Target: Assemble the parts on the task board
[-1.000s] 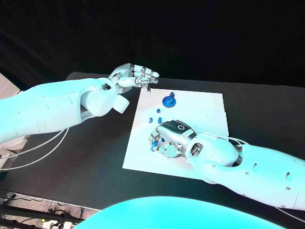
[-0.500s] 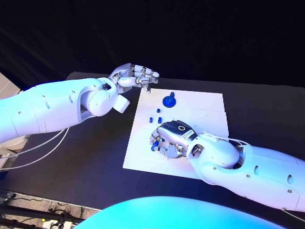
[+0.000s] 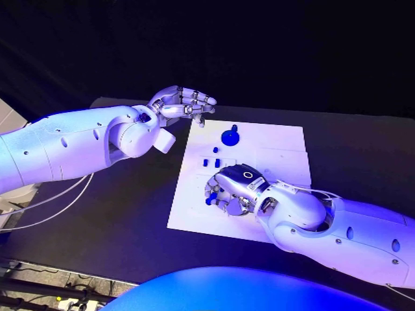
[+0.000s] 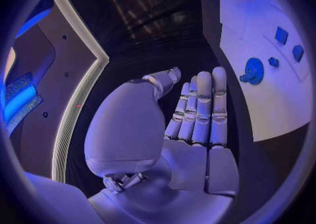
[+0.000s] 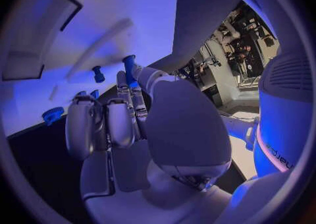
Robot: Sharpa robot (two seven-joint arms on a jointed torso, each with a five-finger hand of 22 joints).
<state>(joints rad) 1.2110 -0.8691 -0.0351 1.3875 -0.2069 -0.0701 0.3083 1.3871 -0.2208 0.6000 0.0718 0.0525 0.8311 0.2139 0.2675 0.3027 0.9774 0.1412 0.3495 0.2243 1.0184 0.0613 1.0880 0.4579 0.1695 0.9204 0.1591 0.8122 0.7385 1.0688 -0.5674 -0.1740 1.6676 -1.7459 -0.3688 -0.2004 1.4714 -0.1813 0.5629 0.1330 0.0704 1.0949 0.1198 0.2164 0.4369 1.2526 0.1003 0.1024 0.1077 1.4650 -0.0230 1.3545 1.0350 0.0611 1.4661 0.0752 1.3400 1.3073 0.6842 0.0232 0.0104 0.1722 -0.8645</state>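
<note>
The white task board (image 3: 273, 155) lies mid-table. A round blue part (image 3: 229, 137) with a peg beside it stands near its far edge, and three small blue parts (image 3: 213, 162) lie nearer. My right hand (image 3: 232, 192) hangs low over the board's near-left area and pinches a blue peg (image 5: 128, 68) between thumb and fingers; the same peg (image 3: 211, 201) shows at its fingertips. Another blue peg (image 5: 98, 74) stands on the board just beyond. My left hand (image 3: 182, 103) hovers above the board's far-left corner and holds nothing. Its fingers (image 4: 200, 108) lie side by side.
The board (image 4: 276, 97) sits on the black table (image 3: 114, 214). The round blue part (image 4: 253, 70) and two square blue parts (image 4: 288, 43) are in the left wrist view. White cables (image 3: 39, 207) hang off the table's left side.
</note>
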